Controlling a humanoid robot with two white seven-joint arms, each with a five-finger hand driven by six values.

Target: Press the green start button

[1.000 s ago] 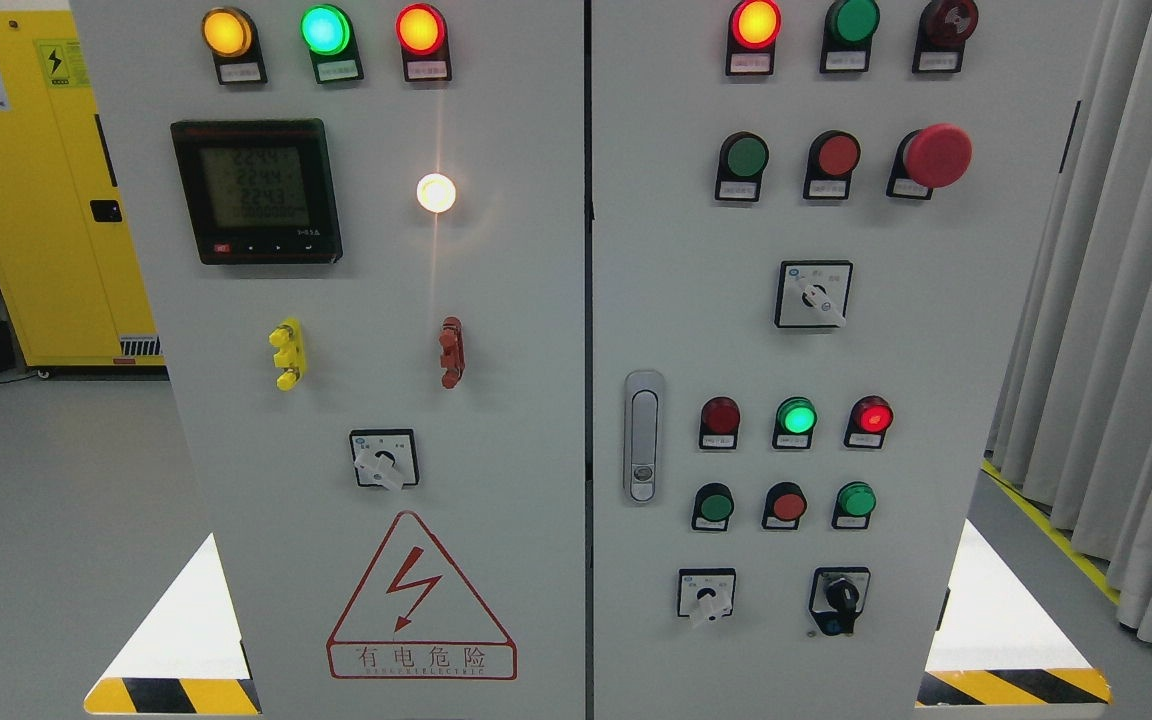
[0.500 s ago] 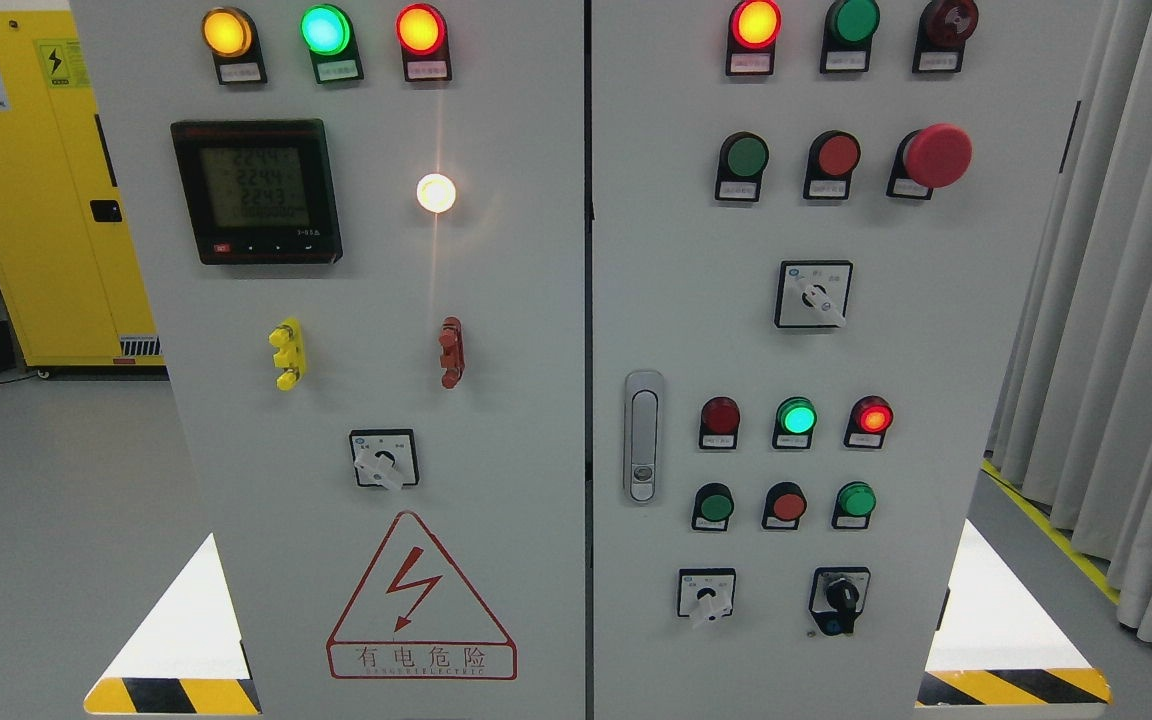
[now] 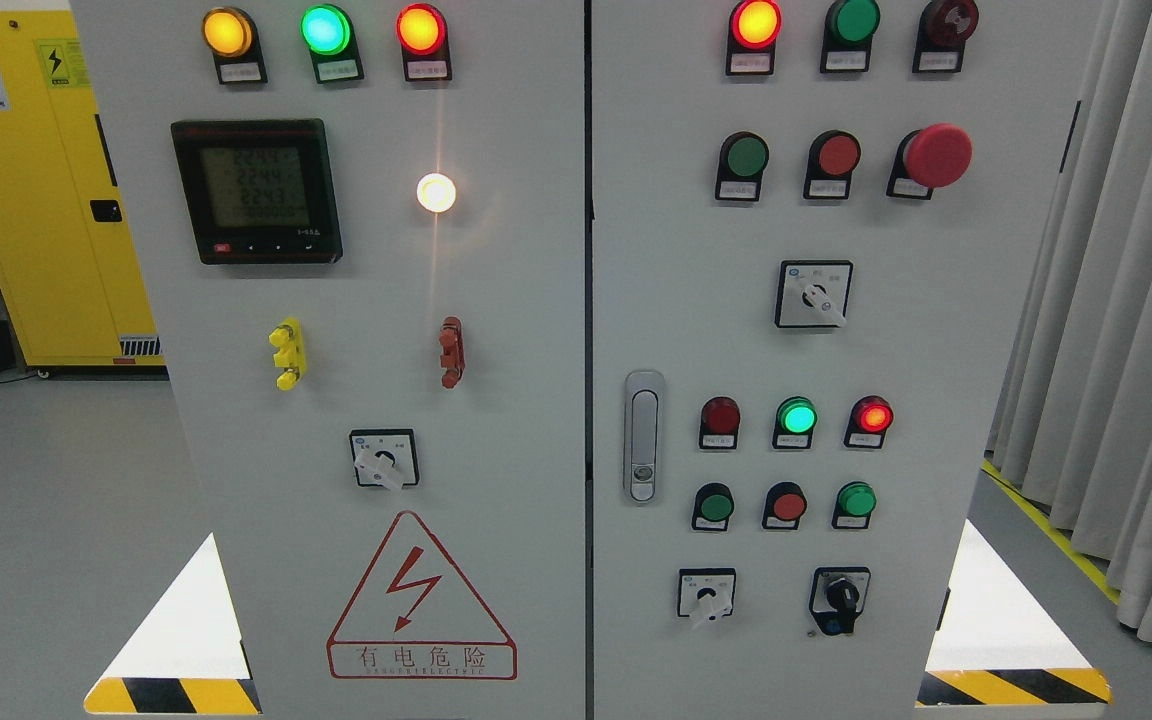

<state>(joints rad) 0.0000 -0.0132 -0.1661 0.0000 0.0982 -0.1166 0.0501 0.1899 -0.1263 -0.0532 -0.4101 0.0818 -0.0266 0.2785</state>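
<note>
Neither robot hand shows anywhere in the head view, so how their fingers stand cannot be told.

At 9 o'clock a yellow cabinet (image 3: 36, 190) is cut off by the left edge and partly covered by the grey control cabinet (image 3: 536, 330), which fills the middle and runs past the top and bottom edges. On its left door, at 11 o'clock, sit an amber lamp (image 3: 226, 31), a green lamp (image 3: 325, 29) and a red lamp (image 3: 421, 28), all lit; the small labels under them are too fine to read. Below them the meter display (image 3: 257, 191) shows dim digits that are hard to make out, and a white lamp (image 3: 436, 193) beside it flares into a vertical streak. Lower, near 8 o'clock, is a rotary switch (image 3: 384, 459) above a red warning triangle (image 3: 421, 596).

Right of the door seam stands a door handle (image 3: 644, 436). At 1 o'clock the green start button (image 3: 744, 156) lies in a row with a red button (image 3: 837, 155) and a protruding red mushroom button (image 3: 937, 155), the three close together but apart. Which green button is the start one cannot be read from its label. A lower green button (image 3: 714, 506) sits at 5 o'clock. The panel face in front of all of them is open. Grey curtains (image 3: 1126, 300) close the right edge.
</note>
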